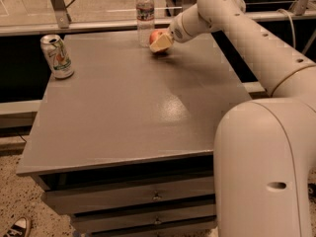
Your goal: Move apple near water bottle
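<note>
Pincer (pixel 159 41) at the far edge of the counter (pixel 123 112), opening at the apple (pixel 155 35).
The apple sat low over the grey surface, just right of the upright water bottle (pixel 145 14); whether it rested on the counter could not be told. A white-green drink can (pixel 57 57) stood well apart, near the far left corner.

Nothing legible on can (pixel 57 57), water bottle (pixel 145 14)
</note>
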Robot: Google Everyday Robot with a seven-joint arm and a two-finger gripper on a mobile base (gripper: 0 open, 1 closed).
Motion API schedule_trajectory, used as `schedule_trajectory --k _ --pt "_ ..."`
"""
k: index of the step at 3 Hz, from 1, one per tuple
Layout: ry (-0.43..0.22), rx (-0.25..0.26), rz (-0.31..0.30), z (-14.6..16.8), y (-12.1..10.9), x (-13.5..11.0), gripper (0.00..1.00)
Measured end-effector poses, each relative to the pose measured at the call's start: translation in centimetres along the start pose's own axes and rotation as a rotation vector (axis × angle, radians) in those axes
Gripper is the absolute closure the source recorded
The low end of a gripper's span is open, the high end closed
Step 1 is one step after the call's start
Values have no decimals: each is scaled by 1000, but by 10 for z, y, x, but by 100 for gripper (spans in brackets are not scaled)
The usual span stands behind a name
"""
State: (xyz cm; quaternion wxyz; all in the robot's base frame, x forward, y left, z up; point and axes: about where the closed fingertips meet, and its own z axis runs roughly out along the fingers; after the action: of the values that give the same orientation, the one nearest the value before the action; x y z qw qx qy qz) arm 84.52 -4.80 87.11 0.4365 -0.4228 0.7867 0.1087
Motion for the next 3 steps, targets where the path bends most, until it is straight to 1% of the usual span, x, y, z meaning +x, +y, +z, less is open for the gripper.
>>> schedule_trajectory --k 1,2,3 --pt "10 -10 1 6 1 2 0" --pt "11 -10 2 7 1 2 0" --pt "-32 6 -12 -23 0 2 0"
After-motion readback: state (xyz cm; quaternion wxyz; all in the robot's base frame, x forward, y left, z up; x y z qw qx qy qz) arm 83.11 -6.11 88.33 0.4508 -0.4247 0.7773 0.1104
